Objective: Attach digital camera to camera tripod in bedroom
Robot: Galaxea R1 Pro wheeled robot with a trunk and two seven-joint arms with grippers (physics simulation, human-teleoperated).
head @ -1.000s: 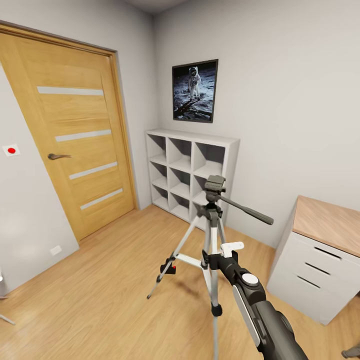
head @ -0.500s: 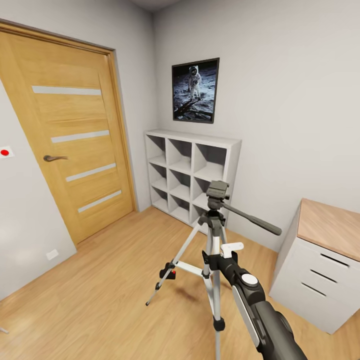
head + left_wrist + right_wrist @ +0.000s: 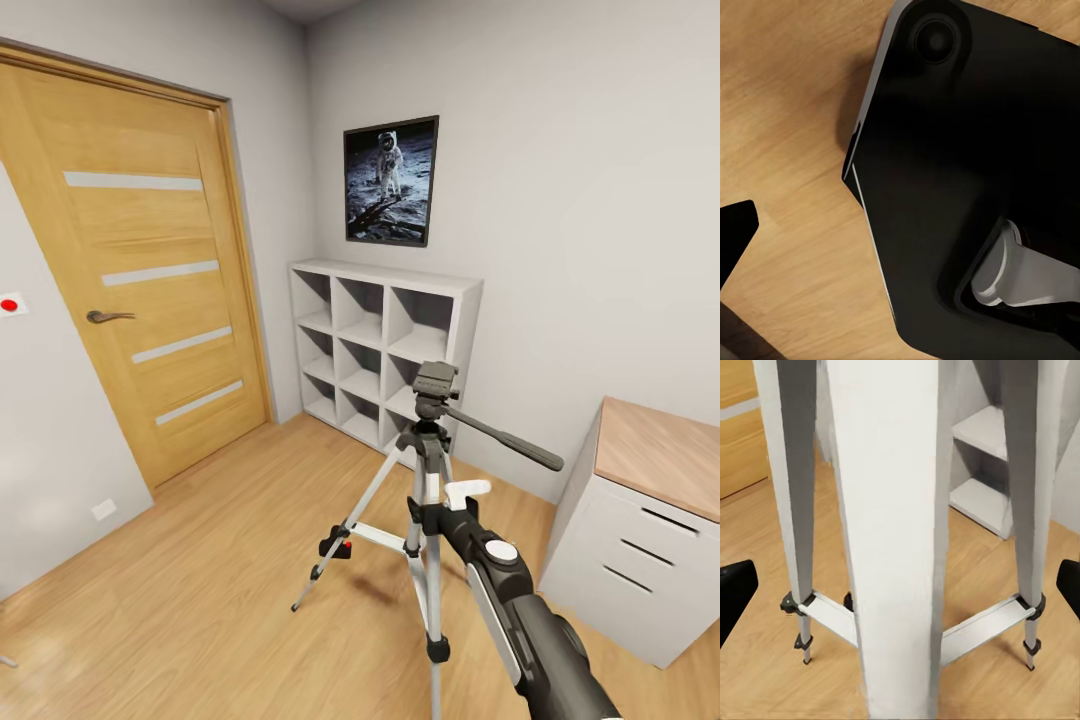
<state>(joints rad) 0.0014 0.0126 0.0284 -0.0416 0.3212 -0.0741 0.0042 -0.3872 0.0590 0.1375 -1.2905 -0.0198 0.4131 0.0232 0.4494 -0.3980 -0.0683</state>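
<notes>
The camera tripod stands on the wood floor in the middle of the bedroom, silver legs spread and its long pan handle pointing right. My right gripper is at the tripod's upper legs, just below the head. In the right wrist view the tripod's near leg stands between the spread black fingertips, so the right gripper is open around it. My left gripper hangs low beside the robot's black body, one fingertip far out at the side. The digital camera lies on the floor by the tripod's left leg.
A white cube shelf stands against the wall behind the tripod, under a framed astronaut picture. A wood-topped desk with white drawers is close on the right. A closed wooden door is on the left. Wood floor lies to the left.
The head view shifted a little at first, then held still. My right arm has reached slightly further toward the tripod. The tripod itself has not moved.
</notes>
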